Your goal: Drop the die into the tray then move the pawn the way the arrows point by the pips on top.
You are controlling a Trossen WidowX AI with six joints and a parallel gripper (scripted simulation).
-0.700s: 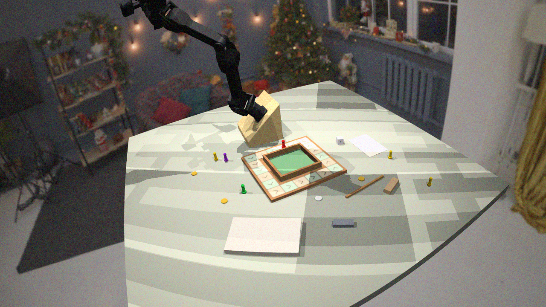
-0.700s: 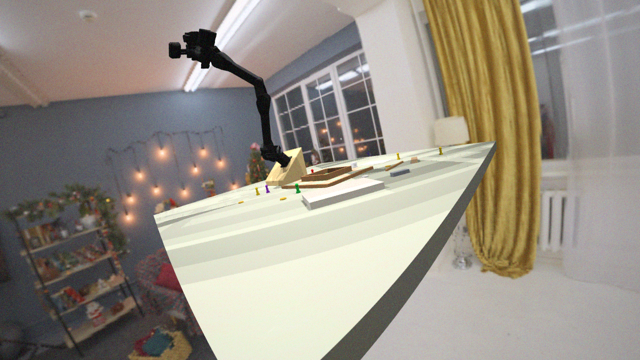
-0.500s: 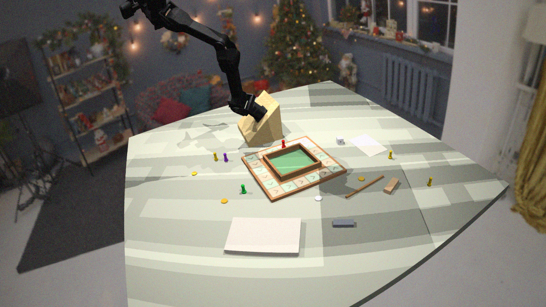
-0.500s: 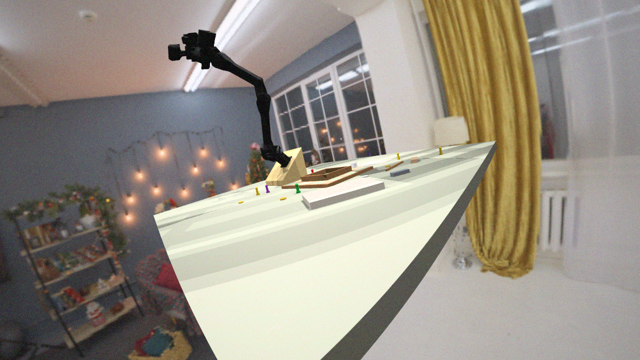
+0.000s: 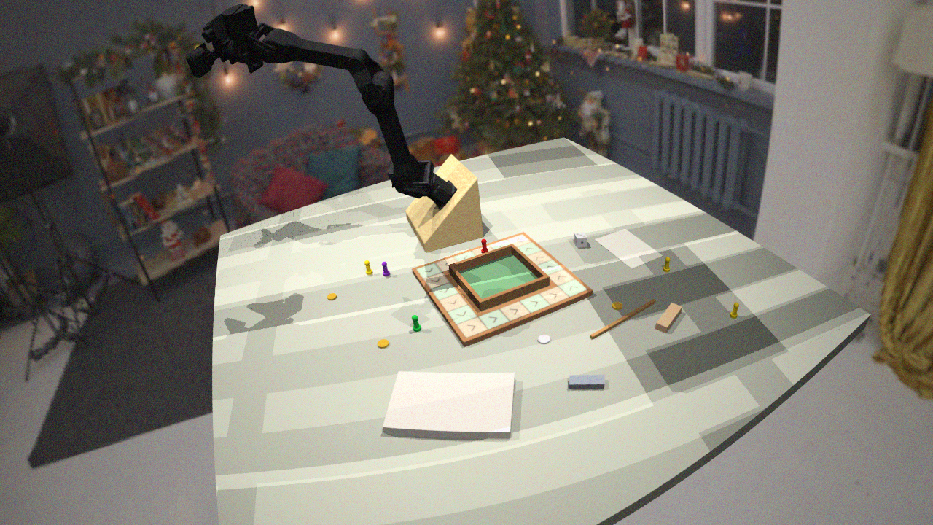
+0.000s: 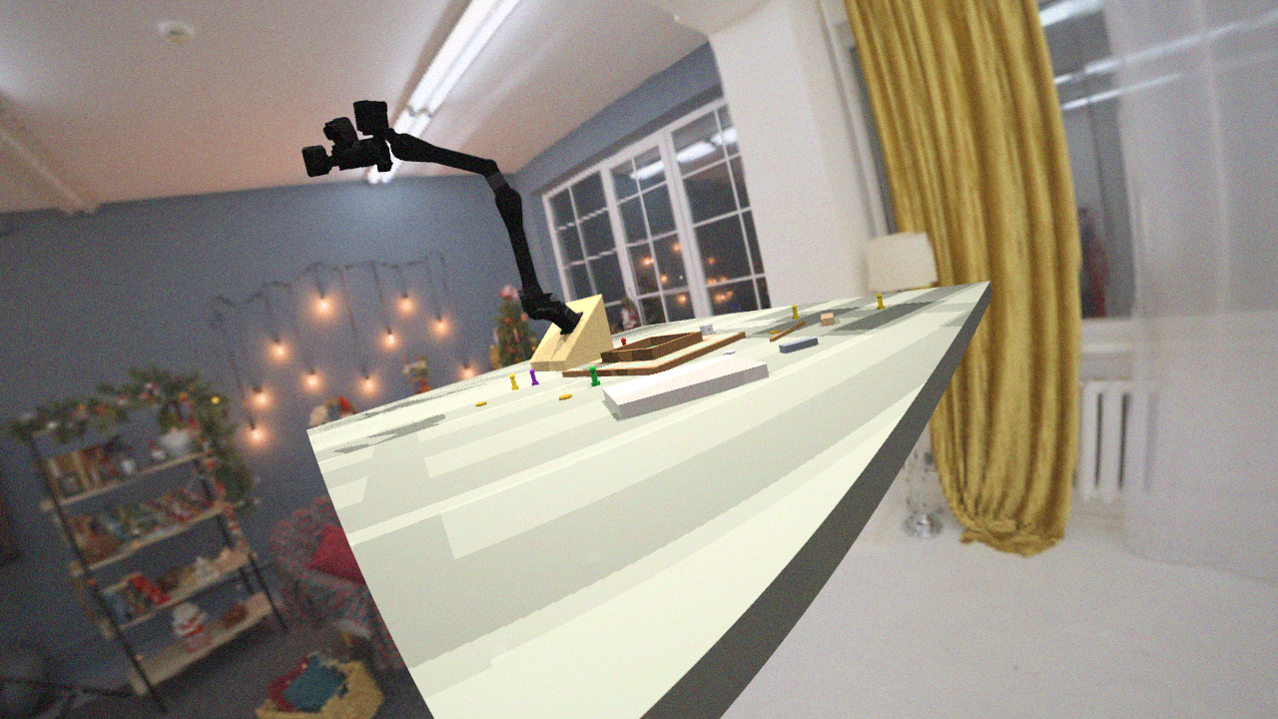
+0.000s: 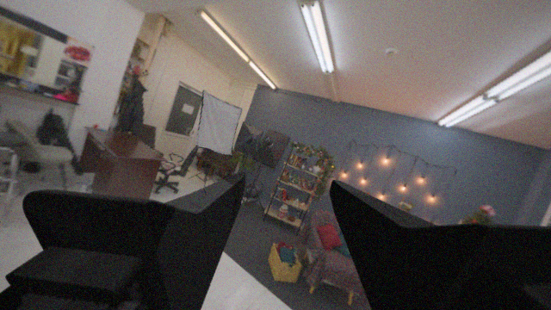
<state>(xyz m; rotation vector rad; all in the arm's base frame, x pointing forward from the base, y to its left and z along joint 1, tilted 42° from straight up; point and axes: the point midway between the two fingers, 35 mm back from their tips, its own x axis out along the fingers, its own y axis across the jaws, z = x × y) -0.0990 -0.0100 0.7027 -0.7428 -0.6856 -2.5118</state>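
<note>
Currently, your black two-fingered claw (image 5: 199, 60) (image 6: 317, 161) (image 7: 287, 182) hangs spread and holding nothing, high beyond the left edge of the surface (image 5: 293, 483) (image 6: 536, 500) in the top view. The small white cubic die (image 5: 580, 240) (image 6: 707, 330) lies across the wooden board (image 5: 464, 340) (image 6: 656, 365), toward the far right edge, well apart from your claw, with no evident long axis.

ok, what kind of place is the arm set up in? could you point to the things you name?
Probably a living room or photo studio dressed for Christmas: a decorated tree (image 5: 515, 78) stands behind the table, string lights (image 6: 323, 304) (image 7: 386, 161) hang on the blue-grey wall, and a garlanded shelf unit (image 5: 149, 279) holds ornaments.
</note>
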